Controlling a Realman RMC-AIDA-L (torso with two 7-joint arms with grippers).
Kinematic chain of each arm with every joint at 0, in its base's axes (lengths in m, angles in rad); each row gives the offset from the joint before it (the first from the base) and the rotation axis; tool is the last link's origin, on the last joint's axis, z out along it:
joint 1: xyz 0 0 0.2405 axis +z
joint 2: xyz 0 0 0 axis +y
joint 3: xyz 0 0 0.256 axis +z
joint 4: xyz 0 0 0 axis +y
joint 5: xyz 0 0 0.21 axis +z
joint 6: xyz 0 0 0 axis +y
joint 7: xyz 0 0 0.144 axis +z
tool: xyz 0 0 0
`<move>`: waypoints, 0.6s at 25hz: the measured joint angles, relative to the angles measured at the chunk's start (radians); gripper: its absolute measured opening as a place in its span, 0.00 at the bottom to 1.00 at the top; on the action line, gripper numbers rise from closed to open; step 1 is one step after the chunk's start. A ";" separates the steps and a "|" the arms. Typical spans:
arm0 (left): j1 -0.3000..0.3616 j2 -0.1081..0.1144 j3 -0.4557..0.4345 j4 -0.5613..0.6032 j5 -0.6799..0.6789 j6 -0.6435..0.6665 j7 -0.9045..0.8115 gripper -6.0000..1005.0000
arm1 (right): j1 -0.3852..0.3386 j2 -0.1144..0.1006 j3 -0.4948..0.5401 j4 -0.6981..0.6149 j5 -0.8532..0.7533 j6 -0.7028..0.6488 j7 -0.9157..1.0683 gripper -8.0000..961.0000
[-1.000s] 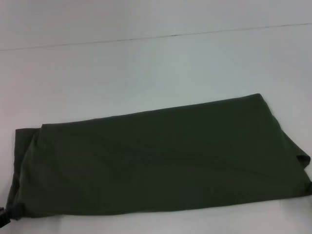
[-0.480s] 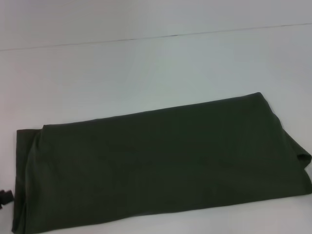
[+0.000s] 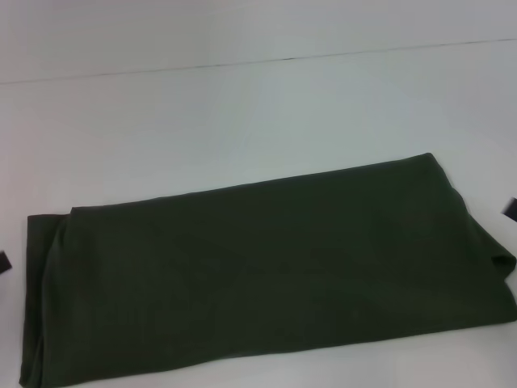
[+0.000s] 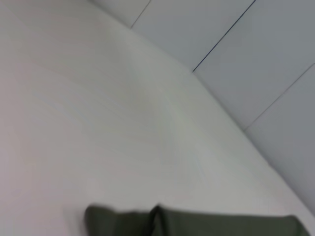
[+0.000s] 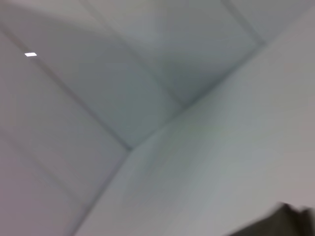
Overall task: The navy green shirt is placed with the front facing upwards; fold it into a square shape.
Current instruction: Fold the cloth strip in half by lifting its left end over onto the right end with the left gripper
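Observation:
The navy green shirt (image 3: 266, 267) lies on the white table (image 3: 242, 121) as a long dark olive band, folded over lengthwise, with no lettering showing. A doubled layer shows at its left end and a small fold at its right end. Only a dark sliver of my left gripper (image 3: 3, 260) shows at the left border, just beside the shirt's left end. A similar sliver of my right gripper (image 3: 510, 208) shows at the right border, near the shirt's right end. The left wrist view catches the shirt (image 4: 197, 223) edge, and the right wrist view one corner of the shirt (image 5: 288, 221).
The white tabletop stretches behind the shirt to a thin dark seam (image 3: 258, 63) at the back. The shirt's near edge runs close to the table's front.
My left gripper has risen from the shirt's near-left corner and drawn away to the left. My right gripper has come into view at the right. The shirt's near-left corner now lies flat.

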 joint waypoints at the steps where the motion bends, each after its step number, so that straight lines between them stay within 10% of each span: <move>1: -0.007 0.003 0.000 -0.004 -0.009 0.002 0.000 0.64 | 0.020 0.003 -0.009 0.000 -0.001 -0.007 -0.002 0.63; 4: -0.027 0.007 0.004 -0.008 -0.017 0.004 0.002 0.81 | 0.076 0.010 -0.041 0.000 -0.004 -0.011 -0.003 0.73; 15: -0.042 0.022 0.025 0.001 0.025 -0.051 -0.027 0.80 | 0.235 0.017 -0.179 0.000 -0.005 0.007 0.019 0.82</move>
